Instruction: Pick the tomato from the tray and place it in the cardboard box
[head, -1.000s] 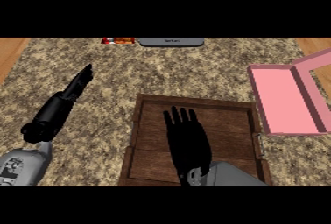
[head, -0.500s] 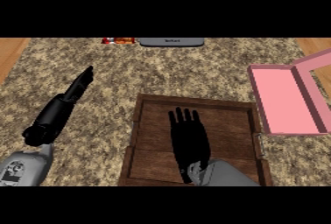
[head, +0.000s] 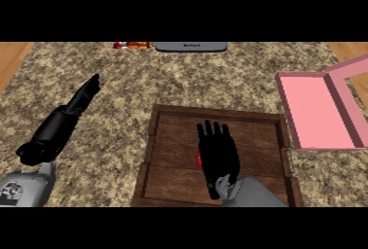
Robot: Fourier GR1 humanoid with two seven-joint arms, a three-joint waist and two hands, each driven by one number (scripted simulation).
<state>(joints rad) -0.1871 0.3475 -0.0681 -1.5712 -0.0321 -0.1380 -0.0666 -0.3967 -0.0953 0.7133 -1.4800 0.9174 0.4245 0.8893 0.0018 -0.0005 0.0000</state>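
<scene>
A dark wooden tray (head: 173, 146) lies on the counter at the lower middle. My right hand (head: 217, 151) hovers flat over it, fingers straight and pointing away from me. Only a small red sliver of the tomato (head: 198, 157) peeks out at the hand's left edge; the rest is hidden under the palm. The box (head: 316, 114) is pink, open, with its lid (head: 350, 87) folded back, just right of the tray. My left hand (head: 68, 114) rests over the counter at the left, fingers straight.
The granite counter (head: 194, 78) spans the view, with wooden strips (head: 13, 56) at both far sides. A grey flat object (head: 191, 46) and a small red item (head: 131, 45) sit at the far edge.
My right hand has shifted slightly to the right over the tray, and a red sliver of tomato now shows beside it. The left hand has shifted slightly to the left.
</scene>
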